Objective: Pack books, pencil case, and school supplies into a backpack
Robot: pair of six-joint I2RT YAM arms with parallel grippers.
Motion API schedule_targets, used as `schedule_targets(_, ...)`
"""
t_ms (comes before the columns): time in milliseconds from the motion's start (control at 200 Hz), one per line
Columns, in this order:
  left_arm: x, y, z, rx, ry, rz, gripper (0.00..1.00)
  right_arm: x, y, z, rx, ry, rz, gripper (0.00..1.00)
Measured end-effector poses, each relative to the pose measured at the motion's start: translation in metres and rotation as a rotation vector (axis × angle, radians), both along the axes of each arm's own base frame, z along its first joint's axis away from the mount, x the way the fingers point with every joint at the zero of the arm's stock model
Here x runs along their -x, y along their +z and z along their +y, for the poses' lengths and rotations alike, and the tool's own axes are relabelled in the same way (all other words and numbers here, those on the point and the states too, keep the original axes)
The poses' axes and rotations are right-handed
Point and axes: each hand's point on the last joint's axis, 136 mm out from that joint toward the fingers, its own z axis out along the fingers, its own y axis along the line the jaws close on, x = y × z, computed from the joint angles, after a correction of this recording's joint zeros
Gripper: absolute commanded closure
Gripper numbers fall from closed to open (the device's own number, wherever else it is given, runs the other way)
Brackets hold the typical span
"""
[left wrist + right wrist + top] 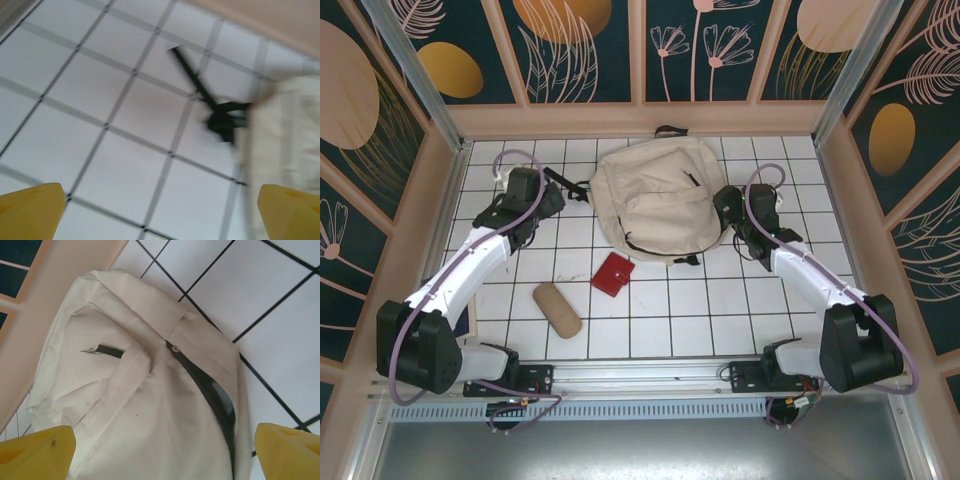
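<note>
The beige backpack point(655, 200) lies flat at the back middle of the table, its dark zipper point(210, 385) partly gaping over a dark glossy surface. My right gripper point(726, 207) hovers open at its right edge, the yellow fingertips point(37, 452) spread wide above the fabric point(150, 430). My left gripper point(550, 200) stands open left of the bag, over bare tiles and near a black strap point(197, 87) and buckle point(225, 122). The red square supply point(613, 274) and the tan pencil case point(557, 309) lie on the tiles in front. The books are hidden.
Wooden walls point(640, 118) close in the white tiled table point(720, 310) at the back and on both sides. The bag's black shoulder strap point(560, 180) trails toward the left gripper. Open tiles lie at front right.
</note>
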Motion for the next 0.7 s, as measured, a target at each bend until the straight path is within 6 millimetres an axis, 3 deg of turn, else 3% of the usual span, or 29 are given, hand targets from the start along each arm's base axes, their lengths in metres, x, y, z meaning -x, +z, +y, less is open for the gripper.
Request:
schedule_targets(160, 0.053, -0.057, 0.059, -0.063, 0.225, 0.135, 0.01, -0.006, -0.004, 0.008, -0.008, 0.037, 0.018, 0.08)
schedule_targets(235, 0.074, -0.065, 0.08, -0.068, 0.312, 0.143, 0.01, -0.007, -0.007, 0.011, -0.014, 0.049, 0.028, 0.08)
schedule_targets(355, 0.095, -0.06, 0.109, -0.075, 0.442, 0.103, 0.01, -0.008, -0.01, 0.014, -0.018, 0.064, 0.039, 0.08)
schedule_targets(500, 0.109, -0.06, 0.129, -0.056, 0.533, 0.075, 0.01, -0.011, -0.01, 0.017, -0.023, 0.075, 0.043, 0.09)
schedule_targets(701, 0.128, -0.09, 0.14, 0.019, 0.595, 0.125, 0.01, -0.012, -0.01, 0.021, -0.033, 0.09, 0.048, 0.1)
